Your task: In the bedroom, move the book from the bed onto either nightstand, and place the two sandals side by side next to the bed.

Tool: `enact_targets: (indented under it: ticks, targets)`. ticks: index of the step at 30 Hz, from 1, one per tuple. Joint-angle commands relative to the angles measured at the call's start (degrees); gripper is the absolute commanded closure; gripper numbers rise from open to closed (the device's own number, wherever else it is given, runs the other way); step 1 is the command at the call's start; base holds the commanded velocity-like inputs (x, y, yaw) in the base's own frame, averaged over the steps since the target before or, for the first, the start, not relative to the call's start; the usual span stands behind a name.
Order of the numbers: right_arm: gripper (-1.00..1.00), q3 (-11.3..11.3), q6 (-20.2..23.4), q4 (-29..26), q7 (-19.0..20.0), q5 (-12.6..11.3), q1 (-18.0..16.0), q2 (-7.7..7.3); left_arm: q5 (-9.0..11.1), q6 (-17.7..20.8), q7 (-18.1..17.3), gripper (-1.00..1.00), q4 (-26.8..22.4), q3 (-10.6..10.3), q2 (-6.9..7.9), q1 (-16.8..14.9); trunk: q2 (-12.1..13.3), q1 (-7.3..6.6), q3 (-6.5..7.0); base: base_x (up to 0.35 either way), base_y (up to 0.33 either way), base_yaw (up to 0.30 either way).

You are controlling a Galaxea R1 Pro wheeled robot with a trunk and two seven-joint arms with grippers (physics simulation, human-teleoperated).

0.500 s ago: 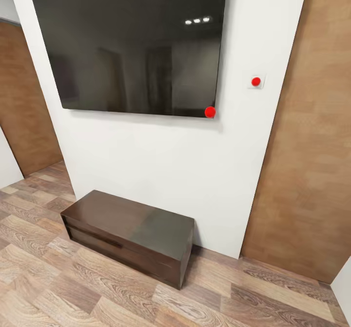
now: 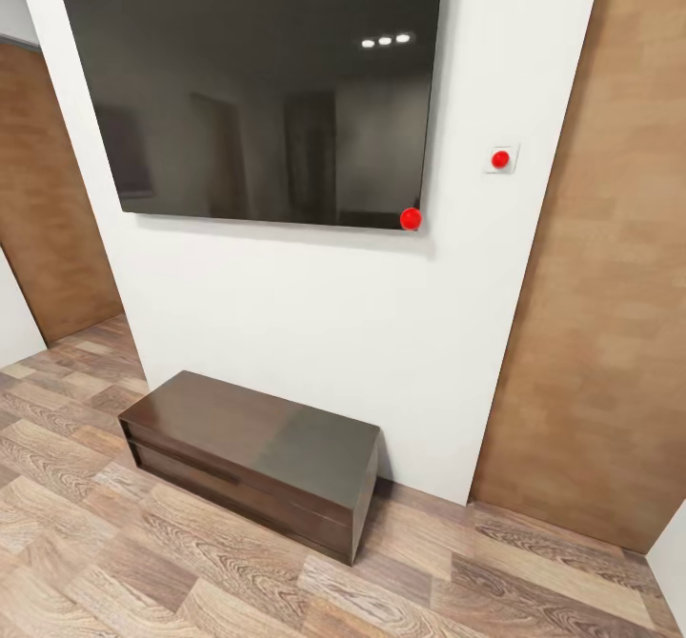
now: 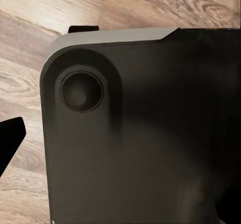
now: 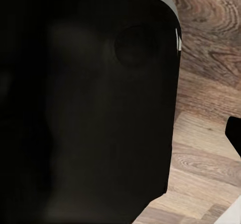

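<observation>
The robot faces a white wall bearing a large black TV, hung high, with a low dark brown TV bench pushed against the wall beneath it. Wood-plank floor lies open in front and to the left, a likely route onward. Both wrist views look down at the robot's dark base; whether either pincer is wide or narrow cannot be told. The book, bed, sandals and nightstand are not among these surroundings.
</observation>
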Motion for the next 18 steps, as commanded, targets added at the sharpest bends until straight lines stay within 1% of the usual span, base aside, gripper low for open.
enact_targets:
  ticks: [1, 5, 12, 18]
  targets:
    - [-1.00, 0.03, 0.00, -0.02, 0.21, 0.02, -0.01, 0.01, 0.01, -0.21, -0.26, -1.00, -0.34, 0.04, 0.00, -0.01, -0.03, 0.00, -0.05, 0.000, 0.000, 0.000]
    - [-1.00, 0.00, 0.00, -0.07, 0.28, 0.03, 0.01, 0.00, 0.00, -0.29, -0.32, -1.00, -0.90, 0.10, 0.13, -0.01, -0.03, 0.00, -0.05, 0.000, 0.000, 0.000]
    - [-1.00, -0.10, -0.31, -2.14, 0.11, 0.08, 0.00, -0.38, 0.09, -0.02, -0.05, -1.00, -3.16, 0.26, 0.63, -0.01, -0.03, 0.00, -0.05, 0.000, 0.000, 0.000]
    - [-1.00, -0.22, -0.50, -4.07, -0.02, -0.01, 0.01, -0.57, 0.15, 0.31, 0.16, -1.00, -5.09, 0.30, 2.15, -0.32, -0.03, 0.00, -0.05, 0.000, 0.000, 0.000]
